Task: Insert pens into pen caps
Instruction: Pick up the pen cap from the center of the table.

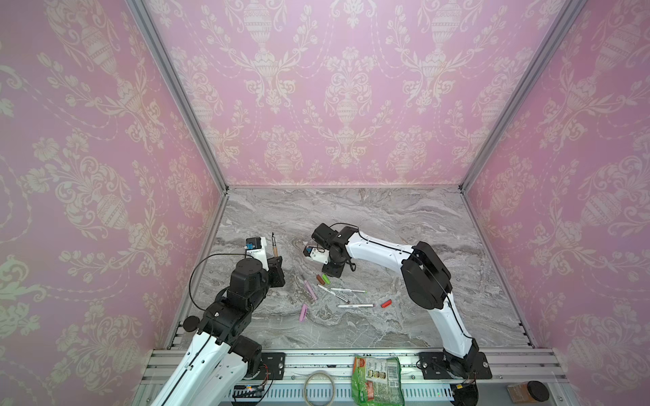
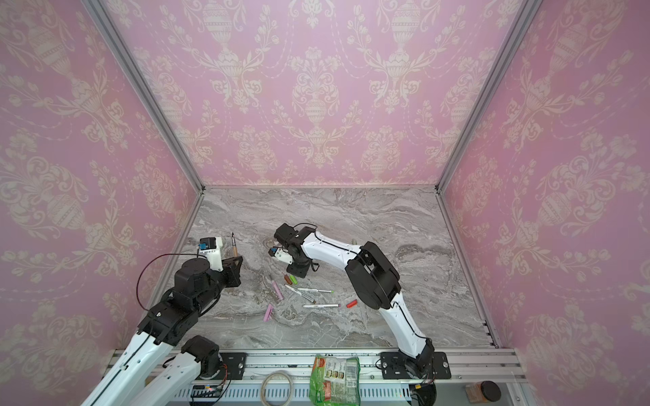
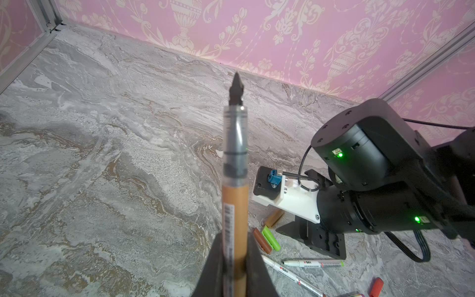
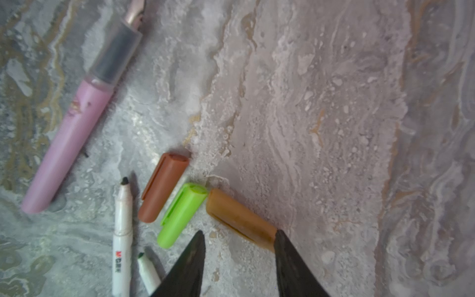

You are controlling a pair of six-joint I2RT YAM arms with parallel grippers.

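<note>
My left gripper is shut on the tan-brown pen, held off the table with its dark nib pointing away. My right gripper is open and low over the table. The tan cap lies on the table, one end touching a fingertip. Beside it lie the bright green cap and the dark brown cap. The pink pen, three white pens, a red cap and a pink cap lie nearby.
The grey marble table is boxed in by pink patterned walls on three sides. On the front rail sit a green packet, a tape ring and a dark-lidded jar.
</note>
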